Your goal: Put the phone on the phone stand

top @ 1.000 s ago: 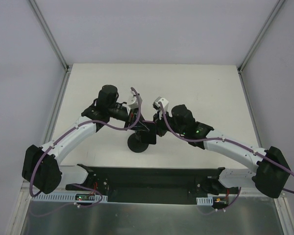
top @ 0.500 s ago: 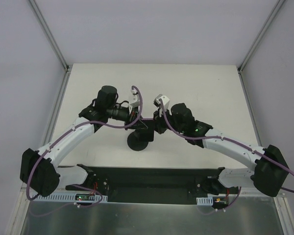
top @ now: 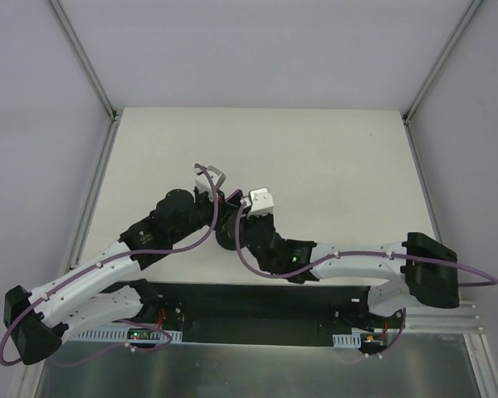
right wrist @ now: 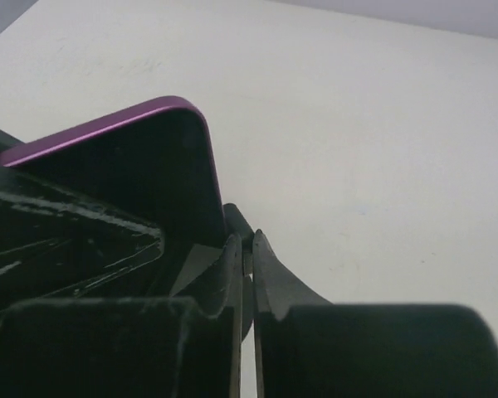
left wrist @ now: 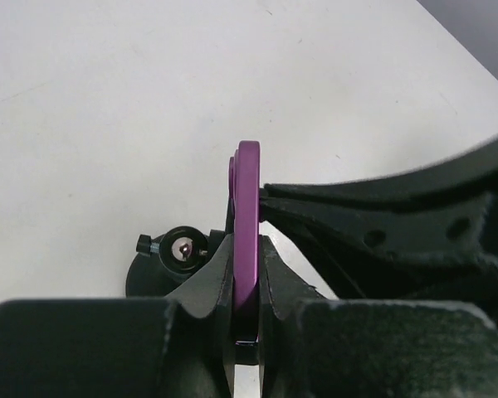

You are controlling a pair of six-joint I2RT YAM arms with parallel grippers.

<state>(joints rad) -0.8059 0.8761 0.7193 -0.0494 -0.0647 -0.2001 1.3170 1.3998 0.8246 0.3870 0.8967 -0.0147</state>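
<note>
Now drawn nearer, left pincer (left wrist: 247, 249) grips the purple-edged black phone (left wrist: 247, 199); right pincer (right wrist: 243, 249) touches it near the black disc-based stand (left wrist: 170, 253).

Even, diffuse overhead light is brightening the white desk (top: 332, 157) without glare. Only soft, faint shadows are lying beneath the arms (top: 91, 278). In both wrist views the near jaws are blurring out of focus, and the phone (left wrist: 246, 215) edge is showing a mild sheen.
</note>
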